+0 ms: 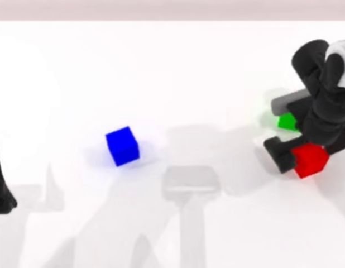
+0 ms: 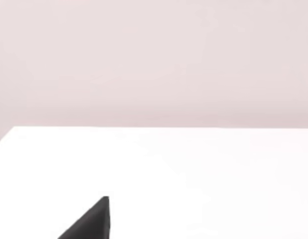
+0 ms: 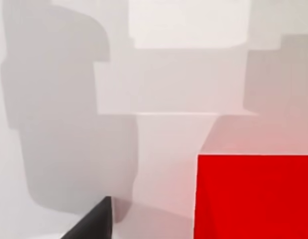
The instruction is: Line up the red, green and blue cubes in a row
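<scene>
Red cube (image 1: 310, 159) beside right gripper (image 1: 290, 159), plain, matte.

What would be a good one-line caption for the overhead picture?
Right gripper reaches the red cube beside the green cube; the blue cube sits apart, left.

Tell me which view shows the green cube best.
The top view: the green cube sits at the table's right, partly hidden under the right arm, just behind the red cube. The right wrist view shows only the red cube; the left wrist view shows bare table.
</scene>
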Controlling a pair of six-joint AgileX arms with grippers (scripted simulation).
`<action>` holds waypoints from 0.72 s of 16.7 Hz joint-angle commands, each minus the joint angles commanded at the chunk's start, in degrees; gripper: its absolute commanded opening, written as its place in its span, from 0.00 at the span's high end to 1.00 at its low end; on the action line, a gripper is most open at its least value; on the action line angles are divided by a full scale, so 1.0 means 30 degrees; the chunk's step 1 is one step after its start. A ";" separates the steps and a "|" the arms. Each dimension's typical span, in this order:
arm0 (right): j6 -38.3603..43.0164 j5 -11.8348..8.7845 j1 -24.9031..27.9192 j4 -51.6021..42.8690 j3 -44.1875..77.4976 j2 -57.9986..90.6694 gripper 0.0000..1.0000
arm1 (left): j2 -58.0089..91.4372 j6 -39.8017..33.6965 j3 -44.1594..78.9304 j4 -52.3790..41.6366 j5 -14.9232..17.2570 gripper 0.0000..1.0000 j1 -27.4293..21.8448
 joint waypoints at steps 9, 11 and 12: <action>0.0000 0.0000 0.0000 0.0000 0.0000 0.0000 0.90 | 0.0000 0.0000 0.0000 0.0000 0.0000 0.00 0.0000; 0.0000 0.0000 0.0000 0.0000 0.0000 0.0000 1.00 | 0.0000 0.0000 0.0000 0.0000 0.0000 0.00 0.0000; 0.0000 0.0000 0.0000 0.0000 0.0000 0.0000 1.00 | 0.0000 0.0000 0.0000 0.0000 0.0000 0.00 0.0000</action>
